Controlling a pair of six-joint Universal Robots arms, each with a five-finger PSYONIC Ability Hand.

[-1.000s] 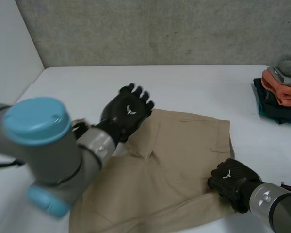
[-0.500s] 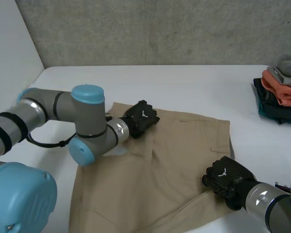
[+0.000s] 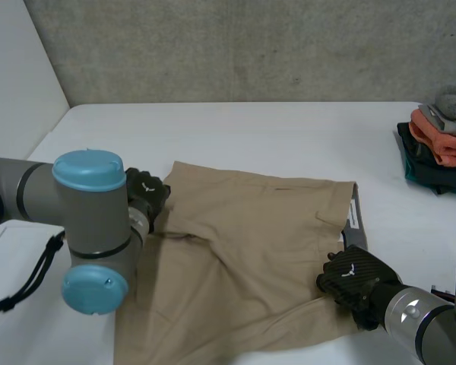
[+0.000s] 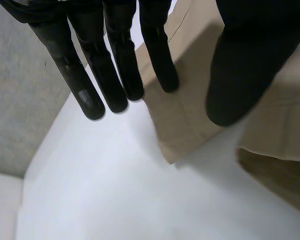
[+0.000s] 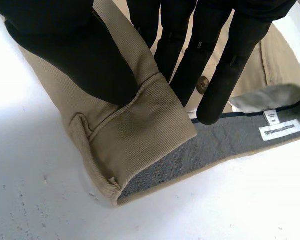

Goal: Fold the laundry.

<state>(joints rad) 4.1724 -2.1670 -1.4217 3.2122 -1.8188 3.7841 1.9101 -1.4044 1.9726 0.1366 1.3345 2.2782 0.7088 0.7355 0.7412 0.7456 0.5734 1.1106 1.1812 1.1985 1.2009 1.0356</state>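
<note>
Khaki shorts (image 3: pixel 251 251) lay spread at centre frame on the table (image 3: pixel 289 129). The left hand (image 3: pixel 146 194) pinched a leg hem at centre left, and the right hand (image 3: pixel 353 275) clamped the turned-over waistband at lower right. The fold looked barely begun; next, both hands would need to lift together and carry one half across.

White table (image 3: pixel 289 129): tan shorts (image 3: pixel 251 251) spread near front; folded clothes stack (image 3: pixel 441 144) far right.

The left hand (image 3: pixel 146 193) has retreated to a corner of the shorts (image 3: pixel 251 243).
</note>
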